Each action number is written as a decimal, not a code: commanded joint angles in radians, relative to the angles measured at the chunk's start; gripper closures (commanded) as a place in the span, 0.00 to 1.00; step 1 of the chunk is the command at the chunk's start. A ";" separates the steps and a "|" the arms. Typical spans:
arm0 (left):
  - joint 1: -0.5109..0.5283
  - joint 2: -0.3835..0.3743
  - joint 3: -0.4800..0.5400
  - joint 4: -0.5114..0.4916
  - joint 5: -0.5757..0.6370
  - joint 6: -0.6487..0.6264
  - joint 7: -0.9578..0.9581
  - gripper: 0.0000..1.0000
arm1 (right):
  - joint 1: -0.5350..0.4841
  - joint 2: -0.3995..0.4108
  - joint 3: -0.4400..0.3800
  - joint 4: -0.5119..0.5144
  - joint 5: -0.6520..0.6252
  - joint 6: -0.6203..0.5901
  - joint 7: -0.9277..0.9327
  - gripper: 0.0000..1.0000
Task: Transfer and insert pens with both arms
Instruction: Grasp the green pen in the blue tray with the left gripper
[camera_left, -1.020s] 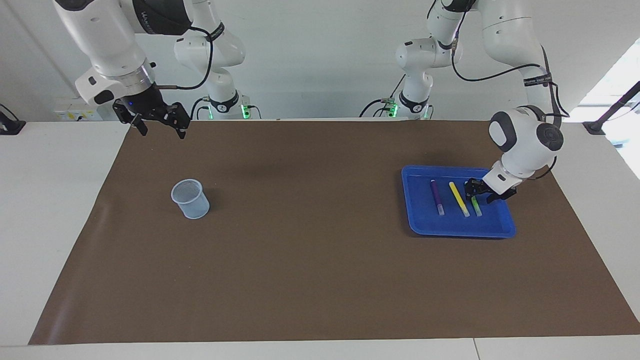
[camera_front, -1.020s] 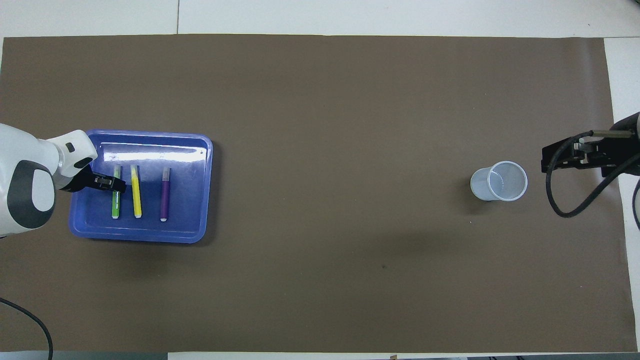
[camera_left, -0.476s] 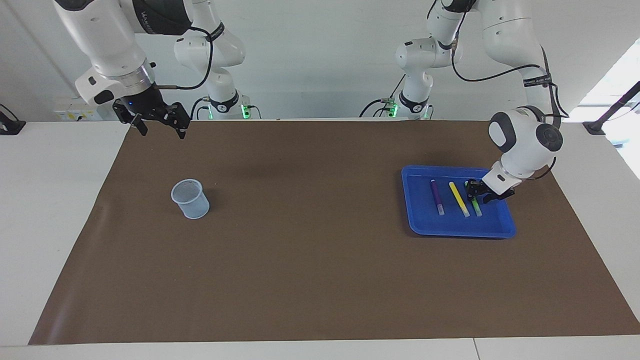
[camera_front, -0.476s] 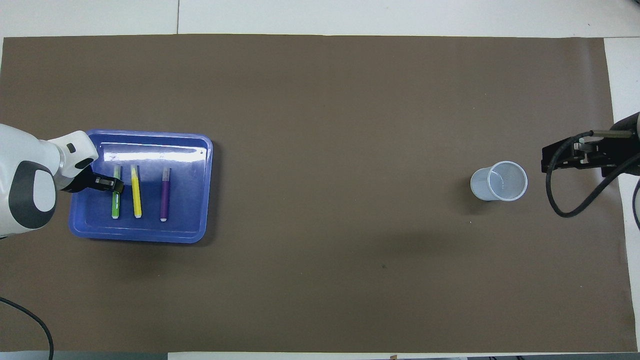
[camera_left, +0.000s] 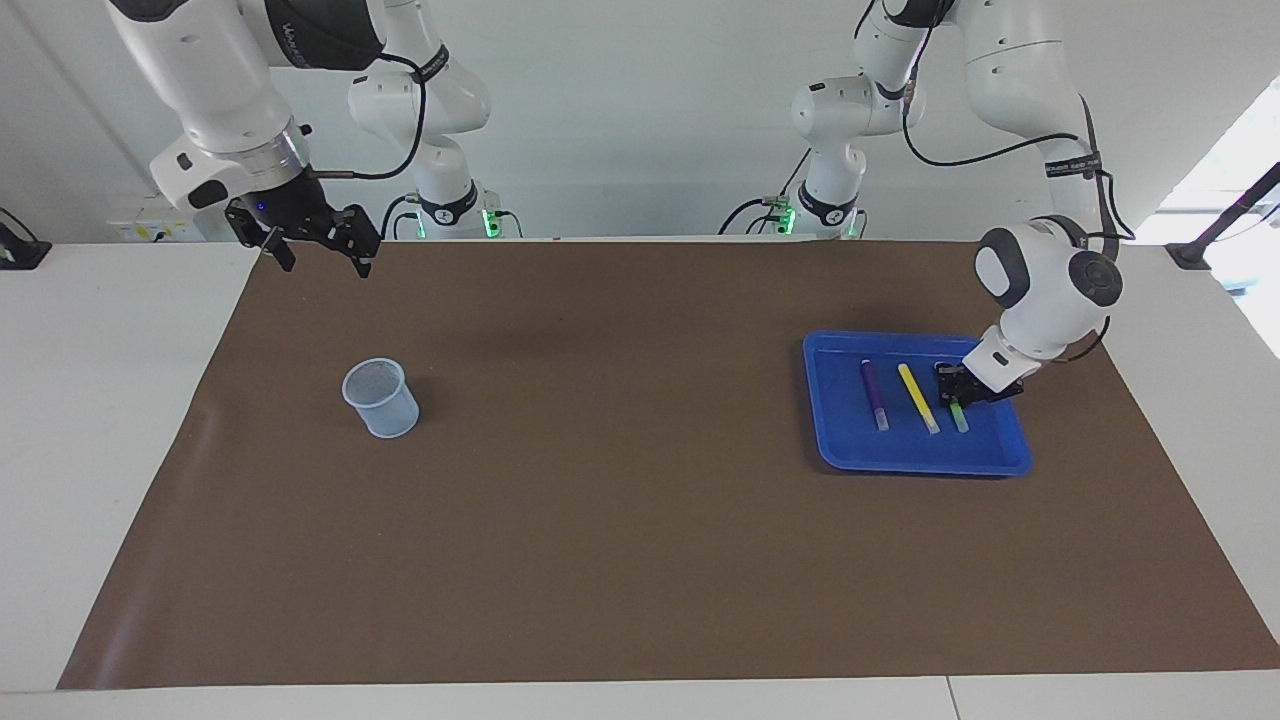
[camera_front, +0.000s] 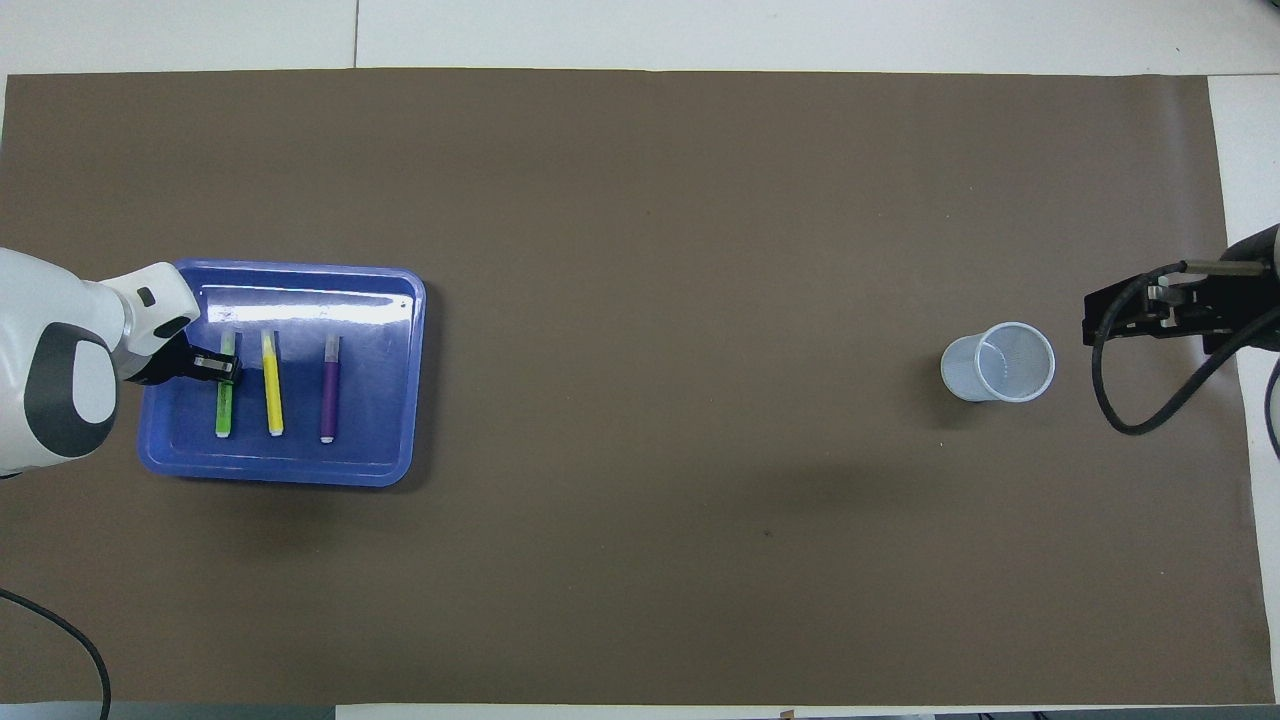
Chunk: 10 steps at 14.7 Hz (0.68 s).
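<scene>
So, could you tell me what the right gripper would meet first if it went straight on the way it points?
Most likely the mesh cup below the right gripper; it sits about on that line, though depth is uncertain.

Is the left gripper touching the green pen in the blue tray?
Touching. In the facing view the left gripper sits down on the green pen in the blue tray, fingertips closing around it but not yet shut; the overhead view agrees.

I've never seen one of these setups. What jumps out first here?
A bright blue tray at the left arm's end of the table holds three pens side by side: purple, yellow and green. The left claw is down in the tray, closing on the green pen. Toward the right arm's end stands a pale mesh cup, with the right claw waiting open above it.
</scene>
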 joint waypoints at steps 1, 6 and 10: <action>0.000 -0.003 0.004 -0.017 -0.006 0.030 0.007 1.00 | -0.004 -0.011 -0.003 -0.005 0.000 -0.009 -0.014 0.00; 0.006 -0.003 0.004 0.008 -0.006 0.002 0.006 1.00 | -0.003 -0.011 -0.003 -0.005 0.000 -0.009 -0.014 0.00; -0.008 -0.003 0.004 0.210 -0.005 -0.275 -0.086 1.00 | -0.008 -0.011 -0.001 -0.005 0.000 -0.009 -0.014 0.00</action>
